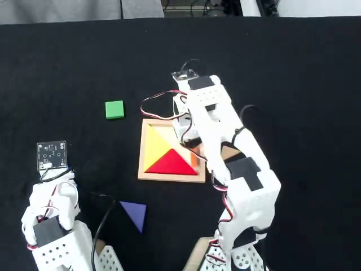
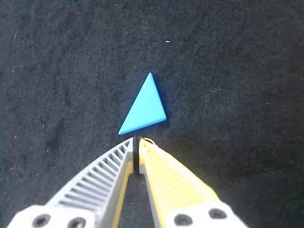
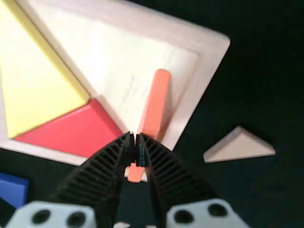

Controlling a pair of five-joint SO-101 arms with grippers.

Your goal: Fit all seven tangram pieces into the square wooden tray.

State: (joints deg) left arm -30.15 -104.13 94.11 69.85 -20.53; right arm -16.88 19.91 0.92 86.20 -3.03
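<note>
Pinches orange piece (image 3: 154, 102) in closed right hand (image 3: 137, 139), on edge over wooden tray (image 3: 211, 50) rim, long axis pointing away into bare corner; holds left hand (image 2: 137, 141) shut, empty, just behind blue triangle (image 2: 145, 107).

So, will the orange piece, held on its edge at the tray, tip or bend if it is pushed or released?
The orange piece looks flat and rigid, so it probably will not bend. It is held on a thin edge against the wooden tray, so it will likely tip flat when the right end effector opens.
</note>
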